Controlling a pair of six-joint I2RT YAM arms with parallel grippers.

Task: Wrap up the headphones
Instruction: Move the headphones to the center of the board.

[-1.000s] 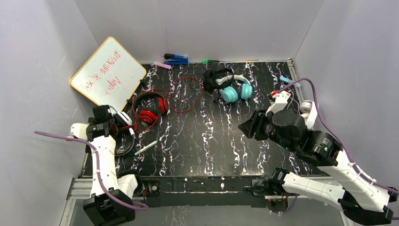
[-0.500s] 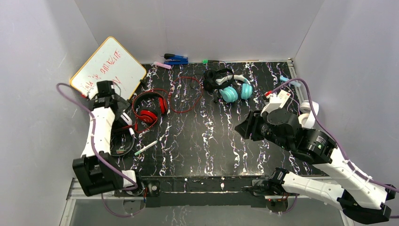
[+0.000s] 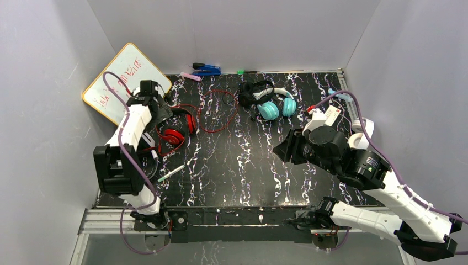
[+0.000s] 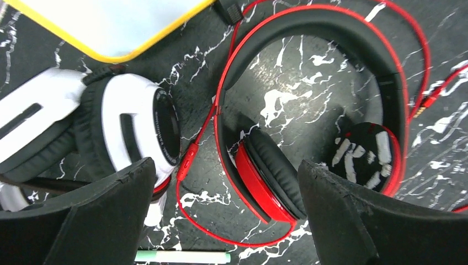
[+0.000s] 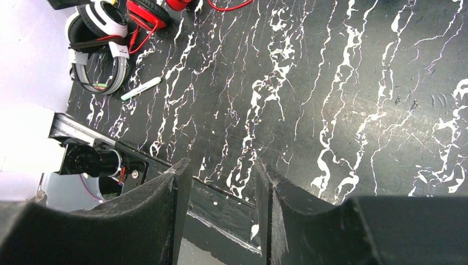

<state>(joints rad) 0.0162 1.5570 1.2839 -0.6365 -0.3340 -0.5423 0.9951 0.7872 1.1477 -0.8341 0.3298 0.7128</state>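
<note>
The red headphones [image 4: 269,175] lie flat on the bench [image 3: 248,165] just beside the whiteboard [image 3: 118,77]. They are beneath the left gripper [image 4: 226,218], whose jaws stand wide apart on either side of one red cup and clamp nothing. We see the headband's arch turned roughly toward the whiteboard and both cups on the side away from it. The long axis therefore runs from the board out toward the bench's middle. The red cord [image 3: 218,110] loops farther from the board.

The white-and-black headphones [image 4: 127,130] sit next to the red pair, also close to the whiteboard, with a marker [image 4: 182,256] just beyond them. Only the left wrist view shows us the cord's inline control and its plug; from overhead the arm covers much of this pair.

Only the overhead view shows the teal headphones [image 3: 276,106] and the small black headphones [image 3: 251,91], touching each other well apart from the whiteboard. Farthest from it, the all-white headphones [image 3: 364,128] are half hidden behind the right arm.

The right gripper [image 5: 223,215] hangs over bare bench, its jaws partly apart with nothing between them.
</note>
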